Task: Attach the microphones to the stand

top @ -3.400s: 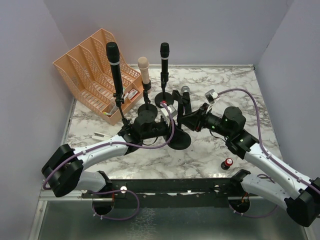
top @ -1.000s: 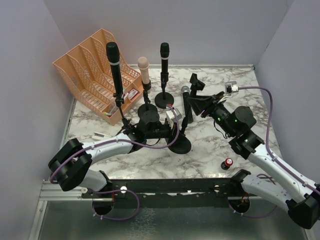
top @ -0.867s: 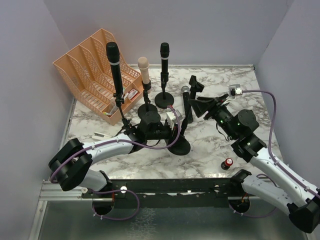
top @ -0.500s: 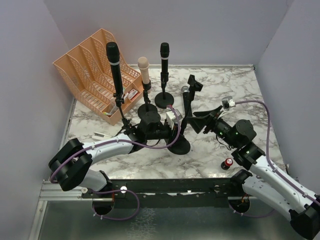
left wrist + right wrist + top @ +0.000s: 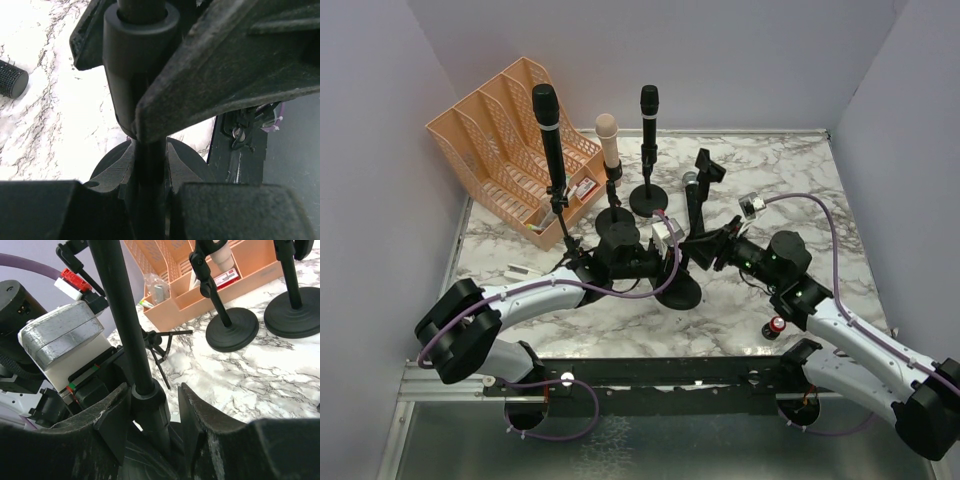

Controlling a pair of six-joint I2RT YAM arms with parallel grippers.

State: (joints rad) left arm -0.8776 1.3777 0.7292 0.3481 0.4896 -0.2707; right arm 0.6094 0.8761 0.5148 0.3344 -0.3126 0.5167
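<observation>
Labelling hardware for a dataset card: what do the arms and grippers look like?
Both the left arm and right arm have white shells with black joints, each with a purple cable. The left gripper and right gripper have matte black, wedge-shaped fingers.

I'm working in a lab test cell: plain grey panels (image 5: pixel 720 60) wall in the marble-patterned table (image 5: pixel 790 165) at nine, twelve and three o'clock, aluminium rail (image 5: pixel 420 388) at six.
</observation>
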